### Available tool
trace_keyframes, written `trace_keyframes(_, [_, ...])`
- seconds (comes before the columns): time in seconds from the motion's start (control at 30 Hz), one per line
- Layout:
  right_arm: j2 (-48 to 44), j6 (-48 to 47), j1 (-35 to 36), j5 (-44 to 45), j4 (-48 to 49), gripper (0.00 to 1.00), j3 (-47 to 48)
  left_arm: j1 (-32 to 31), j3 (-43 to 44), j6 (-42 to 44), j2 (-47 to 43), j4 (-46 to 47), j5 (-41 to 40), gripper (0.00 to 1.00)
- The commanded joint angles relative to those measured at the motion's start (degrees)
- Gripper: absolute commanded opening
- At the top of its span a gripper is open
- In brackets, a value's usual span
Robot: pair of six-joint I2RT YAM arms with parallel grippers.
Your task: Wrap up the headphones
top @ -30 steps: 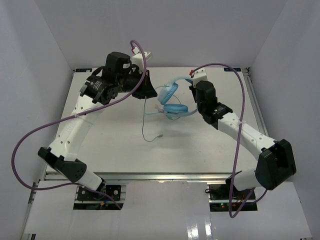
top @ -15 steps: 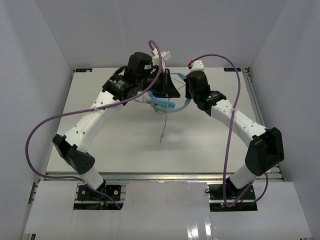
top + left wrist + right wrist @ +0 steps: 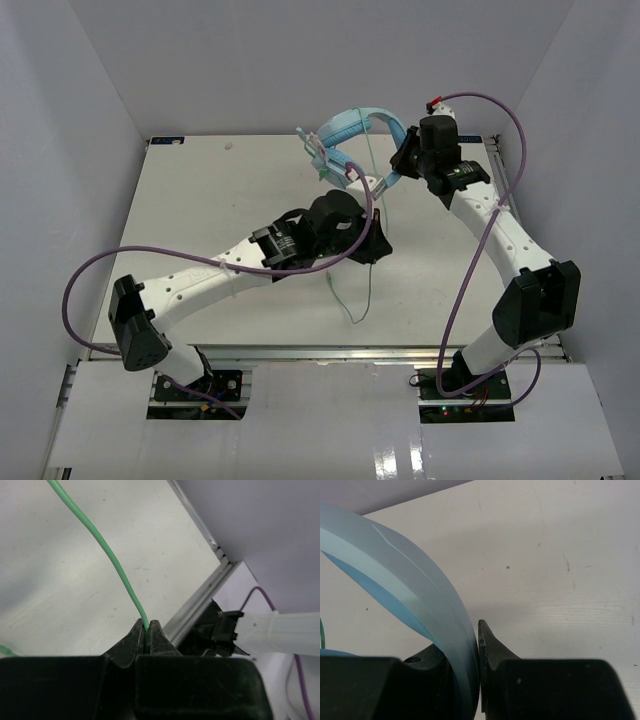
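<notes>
White walls are closing in on a pale table, and we are working from its near edge, where both arm bases are sitting. Thick purple cables are looping off each arm. Nearest to us, the loose end of the thin green cable is hanging over the near part of the table; we cannot tell whether it is touching the surface. From there the cable is rising to our left gripper, which is reaching across the middle of the table. The left wrist view is showing the left gripper with its jaws pressed together on the cable, the green strand running up and away from the fingertips over the bare surface. Farther back, our right gripper is holding the headphones up above the far part of the table. The right wrist view is showing the light blue headband clamped between the two black fingers of the right gripper. In the top view the headphones are arching to the left of that grip, and the cable is dropping from over their upper side toward our left gripper
</notes>
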Motion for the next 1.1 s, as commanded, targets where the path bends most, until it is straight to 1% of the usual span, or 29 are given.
trace_keyframes(0.0, [-4.75, 9.27, -1.41, -9.50, 4.75, 0.08, -1.44, -2.84, -1.40, 3.61, 2.90, 7.85, -10.65, 0.00])
trace_keyframes(0.1, [-6.21, 10.92, -2.08, -12.86, 5.45, 0.08, -3.28, -3.67, -1.86, 4.98, 4.60, 8.92, -15.15, 0.01])
trace_keyframes(0.17, [-7.12, 11.85, -2.67, -14.89, 6.08, 0.08, -3.99, -3.68, -3.71, 5.69, 4.47, 10.62, -17.65, 0.02])
trace_keyframes(0.3, [-8.56, 14.29, -4.44, -21.30, 7.73, 0.08, -6.39, -3.61, -13.03, 8.38, 2.28, 16.39, -20.47, 0.08])
trace_keyframes(0.4, [-9.60, 15.46, -5.22, -24.93, 9.30, 0.08, -7.80, -3.67, -19.78, 10.18, -0.09, 23.12, -22.55, 0.20])
trace_keyframes(0.43, [-9.95, 15.52, -5.33, -25.58, 9.45, 0.08, -8.03, -3.68, -21.65, 10.88, -0.82, 23.48, -23.04, 0.24])
trace_keyframes(0.5, [-11.20, 15.24, -5.72, -27.49, 10.27, 0.08, -8.22, -3.24, -26.10, 12.11, -3.59, 30.37, -23.97, 0.35])
trace_keyframes(0.57, [-12.25, 15.00, -6.04, -28.85, 10.51, 0.08, -8.14, -1.97, -31.61, 13.39, -5.84, 37.02, -22.71, 0.42])
trace_keyframes(0.6, [-12.64, 15.06, -6.19, -29.82, 10.59, 0.08, -8.35, -0.51, -34.36, 13.44, -6.35, 40.09, -21.68, 0.43])
trace_keyframes(0.77, [-16.06, 13.68, -6.73, -31.69, 10.17, 0.08, -8.78, 4.51, -40.21, 13.55, -7.27, 48.10, -13.32, 0.42])
trace_keyframes(0.87, [-17.97, 10.31, -7.47, -31.61, 7.88, 0.08, -7.58, 6.78, -41.27, 14.62, -7.47, 48.66, -10.96, 0.41])
trace_keyframes(0.93, [-18.89, 6.22, -7.91, -32.09, 6.64, 0.08, -6.36, 8.89, -42.59, 15.43, -8.60, 49.04, -9.83, 0.41])
trace_keyframes(1.0, [-19.70, -0.70, -8.62, -36.78, 5.53, 0.08, -5.58, 12.33, -44.65, 15.65, -10.67, 50.38, -7.15, 0.39])
trace_keyframes(1.07, [-20.99, -6.11, -9.74, -45.74, 5.77, 0.08, -5.86, 15.94, -47.43, 15.28, -12.39, 52.11, -3.35, 0.31])
